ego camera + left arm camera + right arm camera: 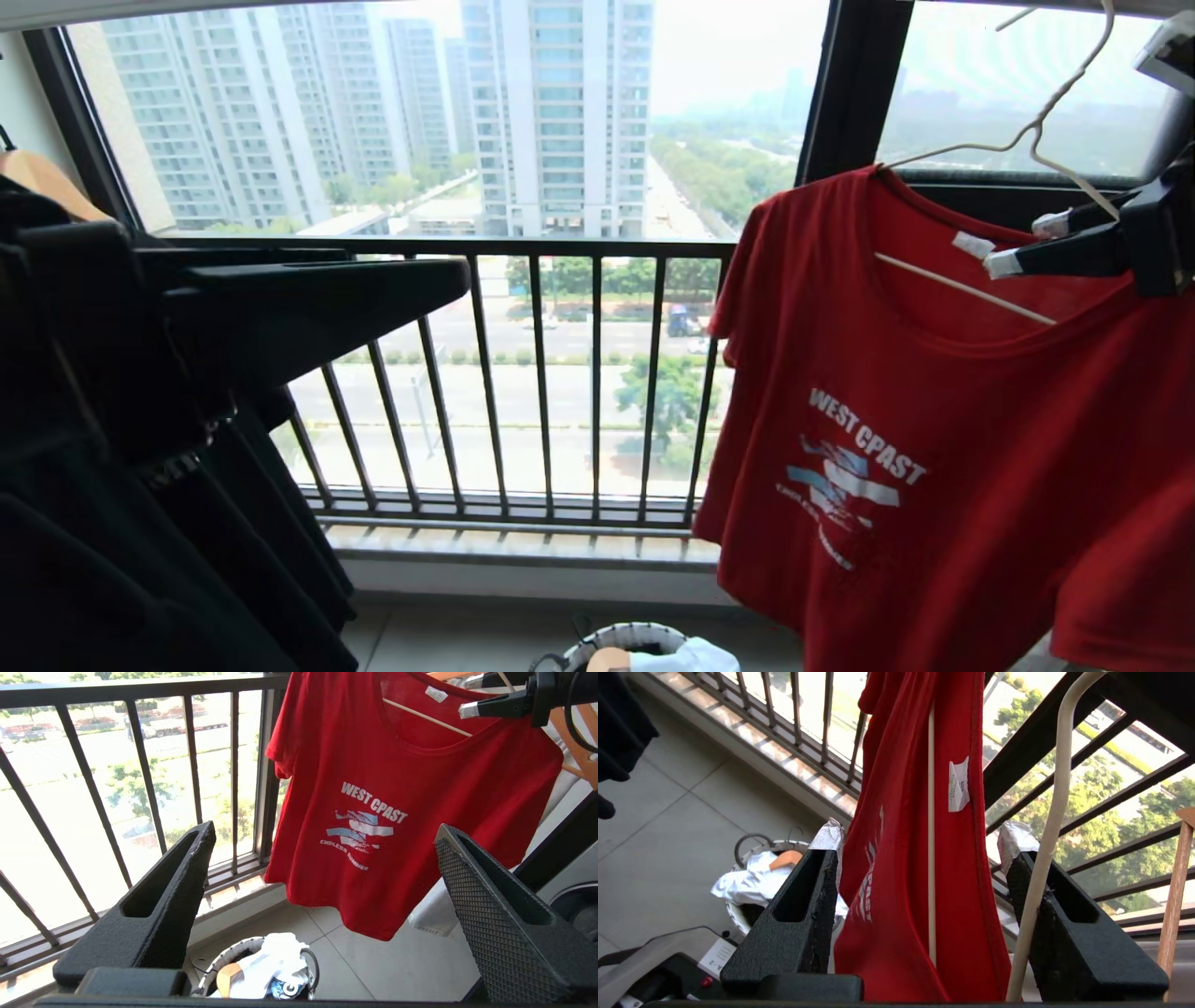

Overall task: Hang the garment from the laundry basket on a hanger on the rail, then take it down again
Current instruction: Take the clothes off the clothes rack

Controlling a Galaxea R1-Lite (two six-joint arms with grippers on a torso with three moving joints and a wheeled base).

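The garment (934, 392), a red T-shirt with white "WEST COAST" lettering, hangs on the thin white hanger (1034, 123) at the right, in front of the window. The hanger's hook runs up out of the picture, and the rail is out of view. My right gripper (1027, 245) is open at the collar. In the right wrist view its taped fingers stand apart on either side of the garment (887, 882), and the hanger (1057, 788) leans on one finger. My left gripper (324, 831) is open and holds nothing, left of the shirt (402, 812). The laundry basket (607, 639) stands on the floor below.
Black garments (140, 523) hang on a wooden hanger (37, 177) at the far left. A dark barred window railing (541, 373) runs behind. The basket (233, 948) holds a white shirt (275, 961). Another wooden hanger (1174, 896) hangs beside my right gripper.
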